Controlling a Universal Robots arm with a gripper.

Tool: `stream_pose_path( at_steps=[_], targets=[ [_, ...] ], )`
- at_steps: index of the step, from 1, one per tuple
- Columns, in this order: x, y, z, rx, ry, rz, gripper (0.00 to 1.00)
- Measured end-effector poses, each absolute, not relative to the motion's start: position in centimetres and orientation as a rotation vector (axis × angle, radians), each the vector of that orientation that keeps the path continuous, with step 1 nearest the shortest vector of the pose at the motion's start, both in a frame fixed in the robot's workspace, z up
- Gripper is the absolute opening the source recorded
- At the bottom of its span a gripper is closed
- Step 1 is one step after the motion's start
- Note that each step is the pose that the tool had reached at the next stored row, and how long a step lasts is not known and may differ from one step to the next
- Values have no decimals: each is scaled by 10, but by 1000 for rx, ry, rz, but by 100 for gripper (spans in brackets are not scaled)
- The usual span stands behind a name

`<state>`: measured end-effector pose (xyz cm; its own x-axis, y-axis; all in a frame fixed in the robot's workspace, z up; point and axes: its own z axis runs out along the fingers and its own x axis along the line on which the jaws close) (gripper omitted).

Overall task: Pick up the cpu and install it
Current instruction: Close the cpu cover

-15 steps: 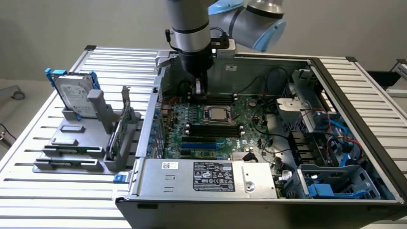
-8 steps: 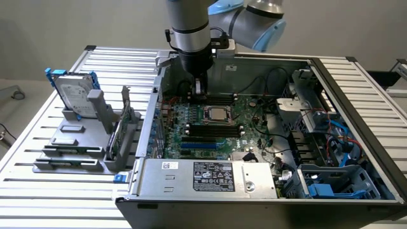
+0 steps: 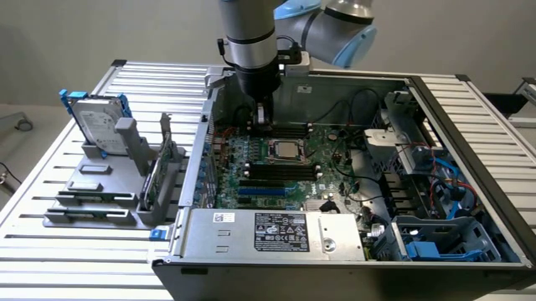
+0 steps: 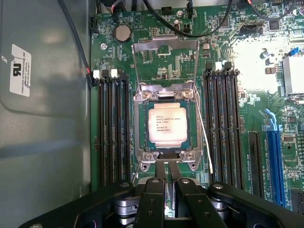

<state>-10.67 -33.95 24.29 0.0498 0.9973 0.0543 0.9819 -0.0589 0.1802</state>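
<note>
**cpu seated, jaws nearly closed and empty**

Gripper (image 4: 170,171) jaws are drawn almost together with nothing visibly between them. It hangs just off one edge of the socket (image 4: 141,142). The cpu (image 4: 167,124) lies in that socket, looking flat and square, with the load frame (image 4: 164,46) standing open.

My read: placement done, lock-down not.

To do this well:
- Stay vertical near the chip, no sideways drag.
- Stay off the white wire (image 4: 204,137) beside the socket.
- Avoid the memory slots (image 4: 114,128) on both sides.

The green motherboard (image 4: 223,28) is crowded with cables. The case (image 3: 494,207) lies open on a slatted metal table (image 3: 50,251). A hard drive (image 3: 96,125) stands racked at the exterior view's left, with a plain wall (image 3: 84,31) behind.
</note>
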Motion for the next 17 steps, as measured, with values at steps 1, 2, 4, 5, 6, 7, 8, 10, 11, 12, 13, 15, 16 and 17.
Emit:
stream_pose_path(
  at_steps=[1,2,4,5,6,7,8,10,11,12,13,15,16,17],
  targets=[
    [-107,-340,243,2206,2088,250,18],
    [-106,-339,243,2206,2088,250,18],
    [-100,-339,243,2207,2089,252,18],
    [-96,-339,243,2208,2089,253,18],
    [-91,-339,244,2209,2090,254,18],
    [-87,-339,245,2210,2091,256,18],
    [-82,-339,246,2211,2091,257,18],
    [-73,-340,249,2213,2092,259,18],
    [-68,-340,251,2213,2093,260,18],
    [-64,-339,253,2214,2093,260,18],
    [-59,-339,255,2214,2093,260,18],
    [-50,-339,259,2215,2094,261,18],
    [-45,-339,261,2216,2094,261,18],
    [-41,-339,262,2216,2095,261,18]
  ],
)
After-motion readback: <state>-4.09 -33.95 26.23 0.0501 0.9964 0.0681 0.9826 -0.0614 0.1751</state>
